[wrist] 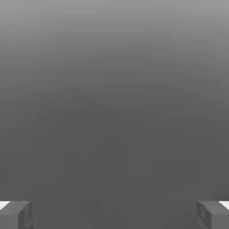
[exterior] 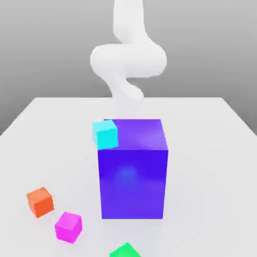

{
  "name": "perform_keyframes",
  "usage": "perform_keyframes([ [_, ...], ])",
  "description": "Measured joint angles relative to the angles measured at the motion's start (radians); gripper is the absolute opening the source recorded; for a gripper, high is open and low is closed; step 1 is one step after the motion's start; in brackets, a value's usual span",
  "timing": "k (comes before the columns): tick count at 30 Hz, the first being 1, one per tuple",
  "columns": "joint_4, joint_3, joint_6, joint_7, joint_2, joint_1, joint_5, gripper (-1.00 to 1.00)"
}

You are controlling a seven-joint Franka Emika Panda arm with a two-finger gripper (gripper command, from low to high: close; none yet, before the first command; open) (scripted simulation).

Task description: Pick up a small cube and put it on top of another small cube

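Observation:
The small magenta-pink cube (exterior: 68, 227) rests on the white table (exterior: 211, 165) near the front, toward the exterior view's left. A small orange cube (exterior: 40, 201) lies just left of and behind it. A small cyan cube (exterior: 105, 134) shows against the upper left corner of the big blue-purple block (exterior: 133, 175). The white arm (exterior: 128, 60) rises behind that block, which hides the arm's lower end. In the hand view my gripper (wrist: 114, 215) is open, its grey fingertips (wrist: 15, 215) wide apart, with nothing between them and a plain grey backdrop ahead.
The tall blue-purple block stands in the middle of the table, between the arm and the small cubes in front. A green cube (exterior: 125, 251) sits at the front edge, partly cut off by the frame.

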Motion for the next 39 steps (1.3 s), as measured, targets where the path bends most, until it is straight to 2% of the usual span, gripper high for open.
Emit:
perform_keyframes([
  [7,-0.228,-0.111,-0.129,-0.249,0.107,0.025,-0.065,0.00],
  [9,-0.295,-0.136,-0.113,-0.304,0.158,0.026,-0.084,0.00],
  [11,-0.363,-0.156,-0.039,-0.339,0.229,0.026,-0.099,0.00],
  [12,-0.392,-0.164,0.005,-0.348,0.261,0.026,-0.104,-1.00],
  [19,-0.403,-0.165,0.016,-0.360,0.274,0.023,-0.098,-1.00],
  [24,-0.320,-0.153,-0.156,-0.372,0.184,0.015,-0.103,-1.00],
  [39,-0.290,-0.504,-0.229,-1.033,-0.002,-0.203,-0.436,-1.00],
])
